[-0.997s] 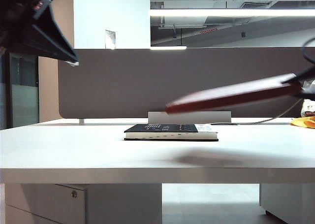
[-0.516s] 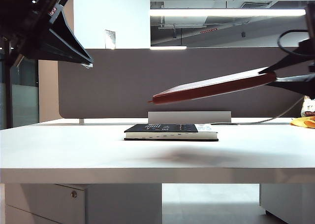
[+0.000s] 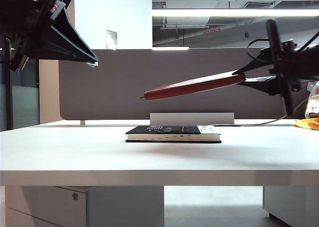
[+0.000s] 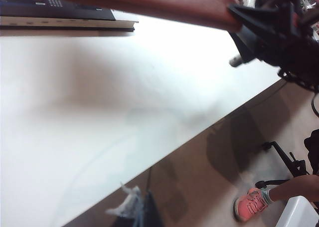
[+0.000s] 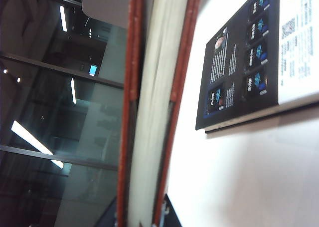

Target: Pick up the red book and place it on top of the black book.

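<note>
The red book [image 3: 192,86] hangs in the air, tilted with its free end lower, over the black book [image 3: 172,133], which lies flat on the white table [image 3: 75,152]. My right gripper [image 3: 242,78] is shut on the red book's raised end. The right wrist view shows the red book [image 5: 157,112] edge-on between my right gripper's [image 5: 144,219] fingers, with the black book [image 5: 239,62] beyond it. My left gripper [image 3: 92,62] is high at the far left, apart from both books and holding nothing. Its fingertips [image 4: 142,212] sit close together in the left wrist view, where the red book [image 4: 149,0] crosses above the black book [image 4: 60,12].
A grey partition [image 3: 114,87] stands behind the table, with a small white stand [image 3: 192,118] just behind the black book. Something yellow [image 3: 306,123] and a cable lie at the far right. A drawer unit [image 3: 50,204] is under the table. A foot in a pink shoe [image 4: 251,204] is on the floor.
My right gripper has carried the red book leftward and slightly higher, so it now hangs over the black book. My left gripper has shifted a little to the right.
</note>
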